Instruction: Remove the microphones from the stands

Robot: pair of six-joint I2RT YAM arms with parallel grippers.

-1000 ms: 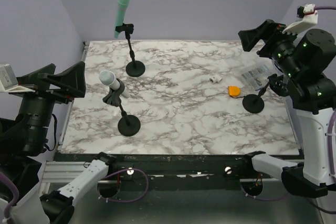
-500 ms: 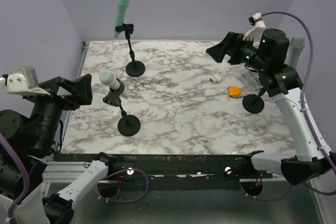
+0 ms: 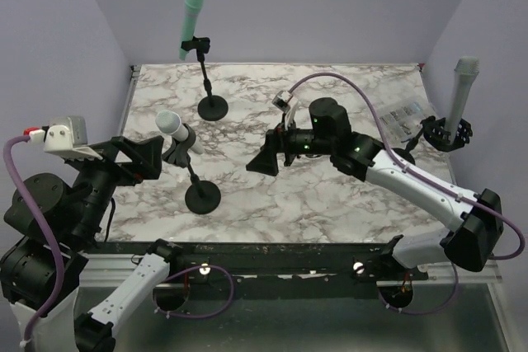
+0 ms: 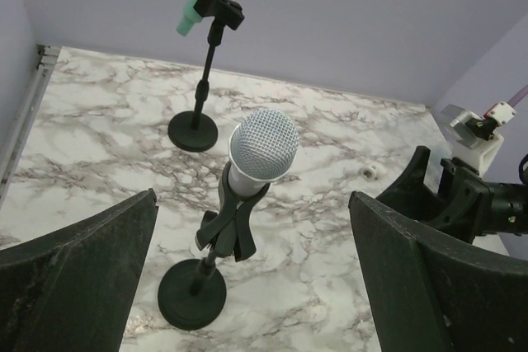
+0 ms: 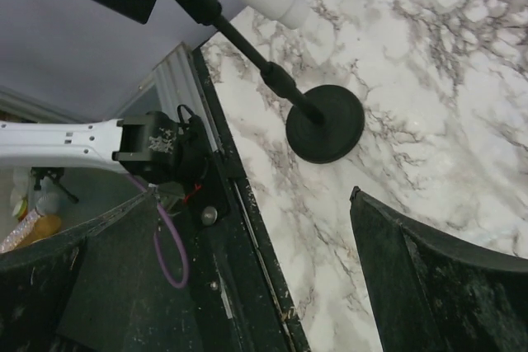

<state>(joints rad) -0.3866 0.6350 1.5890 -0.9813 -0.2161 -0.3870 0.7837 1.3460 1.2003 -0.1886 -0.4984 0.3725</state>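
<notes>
The right arm is reaching much further than one second ago. Then it was folded at the right edge of the table; now it is stretching across the middle, and the right gripper is facing left toward the near-left stand. The left gripper is also sitting a little closer to this stand than before. Probably this means both arms are choosing the white microphone, and not the teal microphone at the back or the grey microphone at the right. The approach is only beginning, and nothing is touching the white microphone yet.

Both grippers are holding their fingers wide apart and are gripping nothing. The white microphone is sitting in the clip of its stand, between the two grippers, nearer to the left one.

Its long axis is leaning, not standing upright. The mesh head is pointing up and toward the left arm's side, so the left wrist camera is looking almost straight at it. The tail end is pointing down toward the table's middle, where the right gripper is waiting.
</notes>
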